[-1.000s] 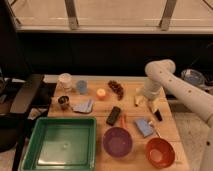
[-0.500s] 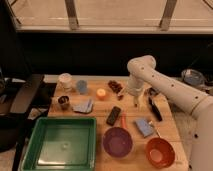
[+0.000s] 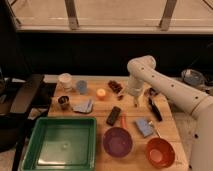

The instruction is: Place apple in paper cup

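The apple [image 3: 101, 93], small and orange-yellow, sits on the wooden table [image 3: 165, 125] near the back middle. Left of it, past a light blue cup [image 3: 81, 87], stands the white paper cup [image 3: 65, 81], upright with nothing in it that I can see. My white arm reaches in from the right and bends down at the elbow. The gripper [image 3: 135, 101] hangs open well above the table, a short way right of the apple, holding nothing.
A small dark metal cup [image 3: 63, 101] and blue cloth [image 3: 84, 106] lie front-left of the apple. A dark brown item [image 3: 116, 86] sits between apple and gripper. Nearer me are a black bar [image 3: 114, 115], green tray [image 3: 62, 142], purple bowl [image 3: 117, 141] and orange-red bowl [image 3: 160, 152].
My arm has swung left across the table, carrying the gripper from the right side toward the middle, closer to the apple. Objects on the table have not moved.
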